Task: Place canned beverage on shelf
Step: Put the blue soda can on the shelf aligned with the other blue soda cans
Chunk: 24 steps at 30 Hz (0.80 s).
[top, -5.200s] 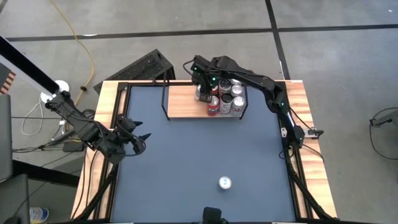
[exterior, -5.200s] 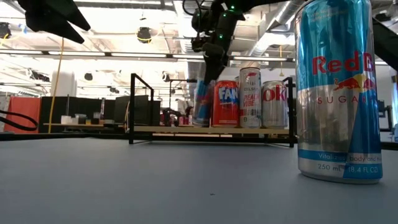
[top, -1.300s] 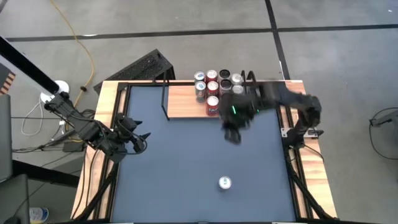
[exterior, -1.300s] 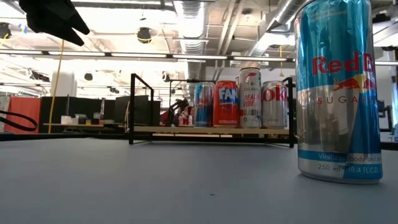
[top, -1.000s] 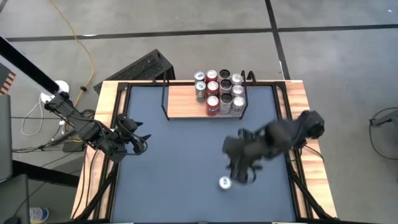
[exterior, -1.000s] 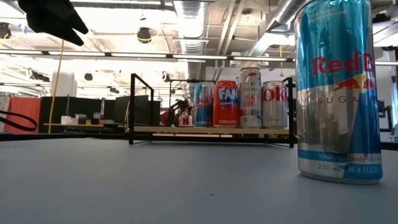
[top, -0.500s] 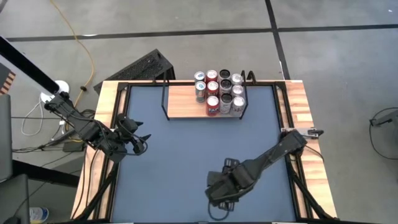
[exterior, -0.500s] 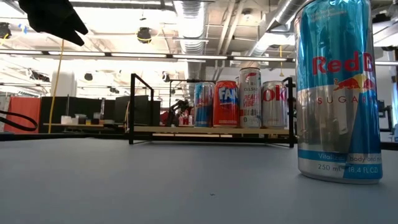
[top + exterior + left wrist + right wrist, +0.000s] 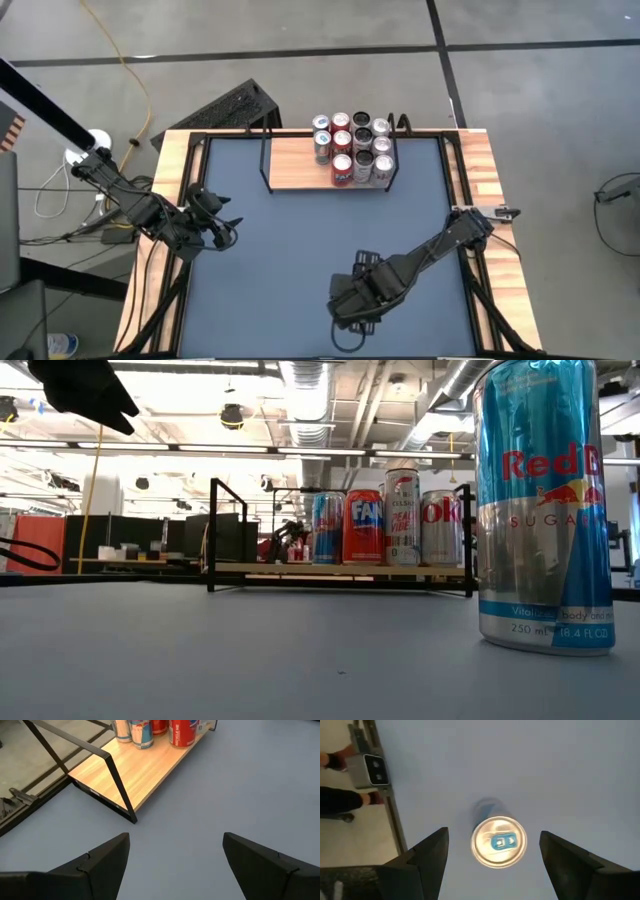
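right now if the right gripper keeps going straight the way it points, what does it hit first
Most likely the top of the Red Bull can. The right gripper is open and points down at the table, with the can's lid centred between its fingers. Depth is unclear, but nothing else shows in that line.

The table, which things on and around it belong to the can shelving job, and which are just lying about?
Job:
- Red Bull can, standing alone, still to be shelved
- shelf with cans already on it
- right gripper, jaws open, above the can
- left gripper, jaws open, waiting at the table's left

Lying about:
- yellow cable on the floor
- black rack behind the table
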Motion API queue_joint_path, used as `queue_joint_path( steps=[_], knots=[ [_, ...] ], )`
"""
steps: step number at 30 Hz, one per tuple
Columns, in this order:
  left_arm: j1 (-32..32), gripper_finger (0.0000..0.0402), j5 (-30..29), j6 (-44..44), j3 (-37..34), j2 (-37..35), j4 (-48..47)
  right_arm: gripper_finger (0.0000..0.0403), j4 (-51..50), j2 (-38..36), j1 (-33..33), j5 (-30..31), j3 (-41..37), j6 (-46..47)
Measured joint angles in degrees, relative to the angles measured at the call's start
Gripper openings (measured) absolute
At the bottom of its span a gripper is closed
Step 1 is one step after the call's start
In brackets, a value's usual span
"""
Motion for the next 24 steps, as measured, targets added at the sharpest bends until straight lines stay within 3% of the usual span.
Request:
queue_joint_path(
  steps=[6,9,15,20,24],
  knots=[
    [0.00,0.0311,-0.03,-0.04,0.00,0.00,0.22,0.0297,0.22,-2.12,-0.28,2.47,-3.68,2.31],
    [0.01,0.0311,-0.46,-0.07,0.00,0.00,0.87,0.0296,3.38,-7.42,-0.10,2.60,-11.64,4.33],
    [0.01,0.0311,-0.34,-0.88,0.00,-0.02,1.88,0.0296,19.65,-18.13,0.59,2.05,-31.54,4.95],
    [0.01,0.0311,-0.13,-2.54,0.00,-0.02,2.43,0.0296,26.41,-24.50,0.46,2.88,-40.73,-0.35],
    [0.00,0.0311,0.08,-2.54,0.00,-0.02,2.71,0.0295,26.96,-26.24,-0.30,5.13,-41.28,-6.13]
  ],
)
